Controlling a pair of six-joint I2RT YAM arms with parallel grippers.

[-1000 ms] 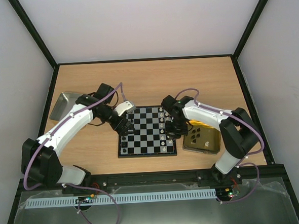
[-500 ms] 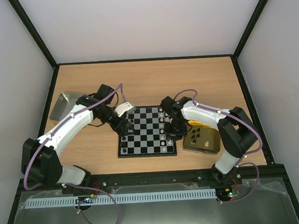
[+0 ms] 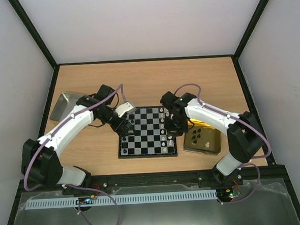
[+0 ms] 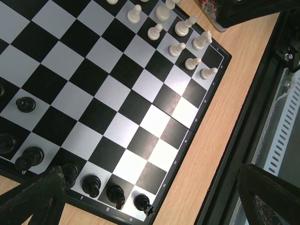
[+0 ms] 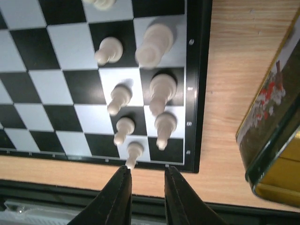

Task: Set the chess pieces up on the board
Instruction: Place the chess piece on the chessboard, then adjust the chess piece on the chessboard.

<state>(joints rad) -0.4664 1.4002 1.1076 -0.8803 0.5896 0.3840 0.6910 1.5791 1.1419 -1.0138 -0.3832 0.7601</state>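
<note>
Two arms over the board (image 3: pixel 146 138), mid worktop (image 3: pixel 153 76), toward its near edge

Black pieces (image 4: pixel 91 185) line the board's left edge, one or two a square in. White pieces (image 5: pixel 157 44) stand in two files along its right edge, from the far end to the near end. Left claw (image 4: pixel 151 171) hangs over the board's left edge above the black row, fingers spread wide, nothing between them. Right claw (image 5: pixel 146 171) sits low over the board's right edge, about midway along, fingers only a narrow slit apart and empty; the nearest white pawn (image 5: pixel 133 154) is well below the fingertips. Gold tin (image 3: pixel 205 139) lies just off the board's right edge, dark pieces on it. Metal tray (image 3: pixel 65 103) is at the worktop's left edge, well apart from the board
</note>
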